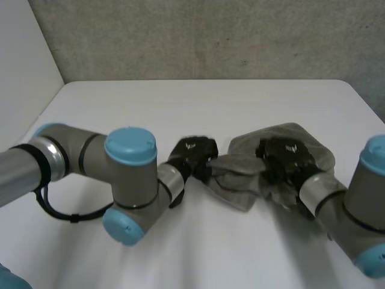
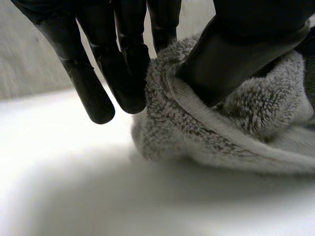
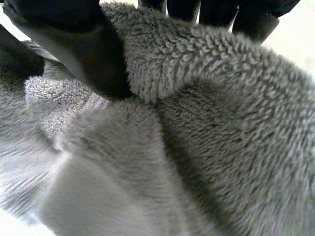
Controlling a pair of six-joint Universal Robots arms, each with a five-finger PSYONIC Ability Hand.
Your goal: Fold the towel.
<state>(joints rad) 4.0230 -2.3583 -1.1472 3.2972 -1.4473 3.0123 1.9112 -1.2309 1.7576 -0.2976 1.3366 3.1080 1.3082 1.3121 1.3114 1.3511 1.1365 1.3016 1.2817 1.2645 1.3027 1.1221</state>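
The left hand (image 1: 194,156) pinches a rolled edge of the grey towel (image 1: 239,176) between its fingers (image 2: 123,69) and thumb (image 2: 236,54). The right hand (image 1: 287,160) clamps a thick fold nearer the towel's middle, thumb (image 3: 83,49) against fingers. The towel lies bunched between both hands on the white table (image 1: 180,108)

This seems to be a robot lab: a plain white table (image 1: 210,108) stands before a bare grey wall (image 1: 210,36), and two robot arms (image 1: 90,158) reach over it.
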